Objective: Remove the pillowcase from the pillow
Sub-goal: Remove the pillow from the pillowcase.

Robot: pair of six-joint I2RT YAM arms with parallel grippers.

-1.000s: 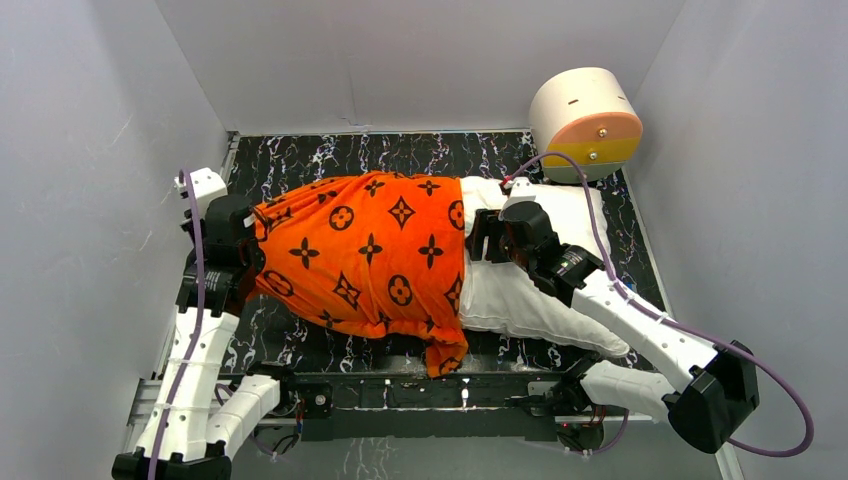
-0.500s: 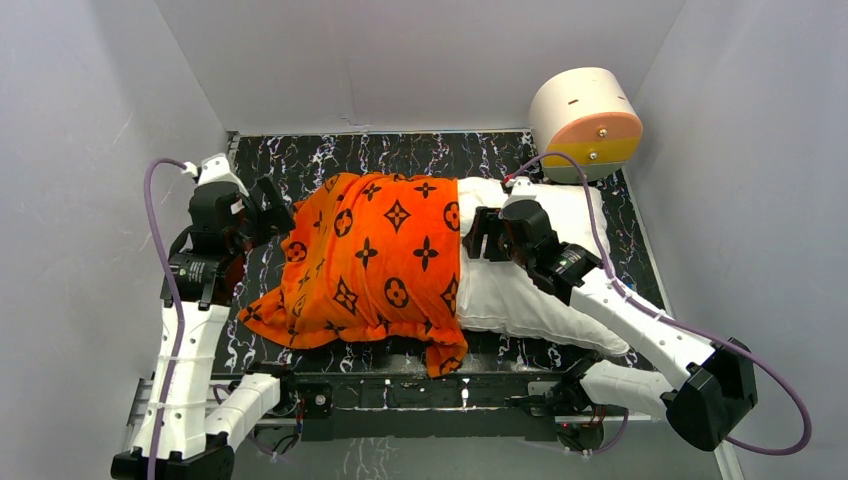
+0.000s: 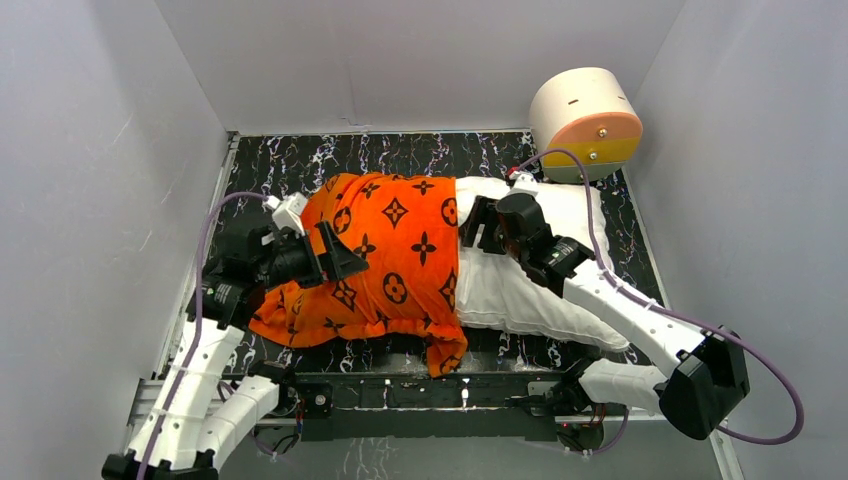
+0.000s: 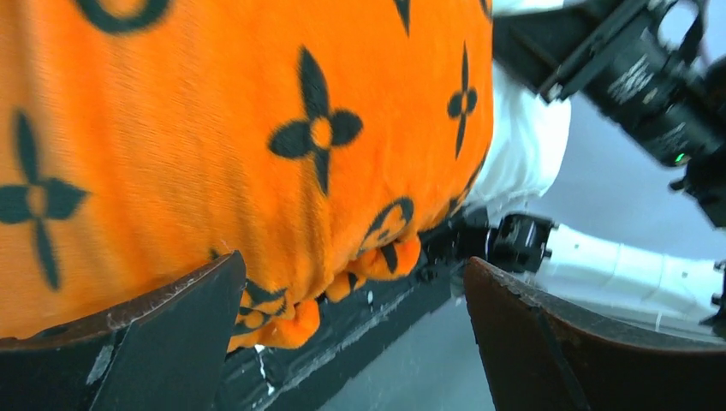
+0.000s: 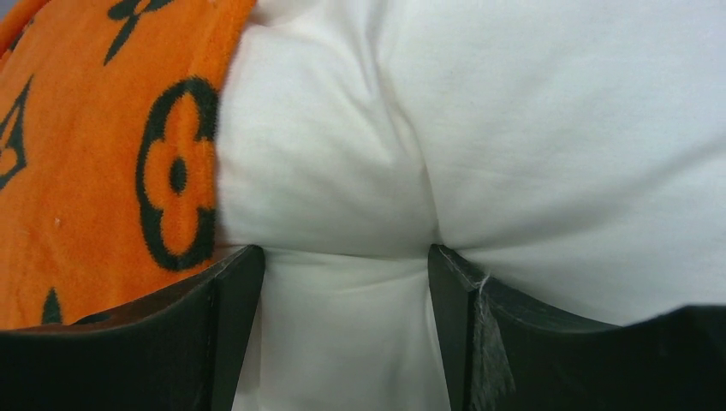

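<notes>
Orange pillowcase (image 3: 385, 260) edge mid-pillow (image 3: 520, 290), left gripper (image 4: 351, 330) jaws open, right gripper (image 5: 342, 282) jaws opening against pillow.

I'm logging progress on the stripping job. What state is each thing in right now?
pillowcase: still on, covering the pillow's left part.
pillow: right part bared, lying flat.
left tool: open, over the pillowcase, holding nothing.
right tool: fingers pressed into the pillow, jaws opening.
</notes>
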